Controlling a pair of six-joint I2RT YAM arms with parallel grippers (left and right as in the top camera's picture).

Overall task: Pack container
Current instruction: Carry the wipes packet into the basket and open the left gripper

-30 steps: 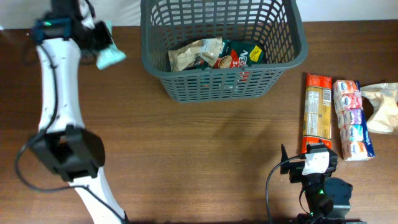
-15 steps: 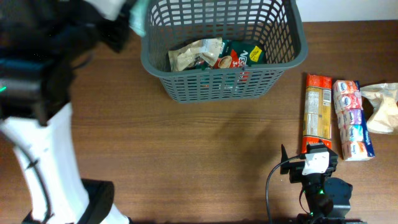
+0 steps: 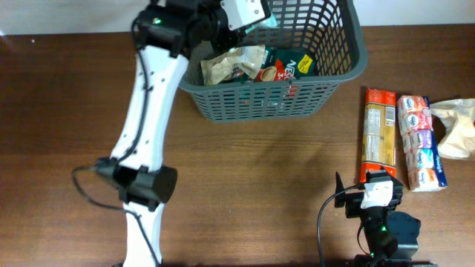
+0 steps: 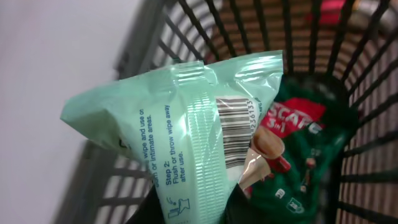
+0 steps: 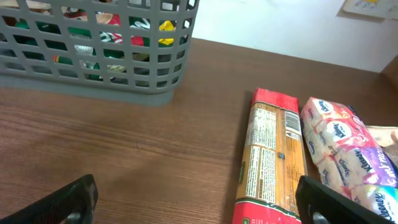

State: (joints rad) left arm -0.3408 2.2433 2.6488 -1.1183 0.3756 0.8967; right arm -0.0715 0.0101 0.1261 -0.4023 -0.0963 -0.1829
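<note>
The step in hand is the drop-off of one more item. The left fingers (image 4: 146,211) are clamped on the lower end of a mint-green wipes packet (image 4: 186,124) and hold it over the far-left part of the container (image 3: 267,104), a dark grey slotted basket standing at the middle of the counter's (image 3: 245,185) far edge. In the left wrist view the packet hangs above the basket's interior, with a green Nescafé 3-in-1 packet (image 4: 298,149) lying below it on the base beside a beige packet (image 3: 230,65). The next move probably calls for little more than letting go. The packet already looks to be inside the rim line, so parting the fingers should let it fall onto the packets beneath, though a slight lowering first would keep it from catching the lattice wall. The right fingers (image 5: 71,200) stand wide apart and empty, parked by the near edge toward the near-right corner. Ahead of them, along the right edge, a pasta packet (image 3: 378,133), a tissue multipack (image 3: 419,141) and a crumpled beige bag (image 3: 456,126) lie unpacked, so the task seems roughly half done.
</note>
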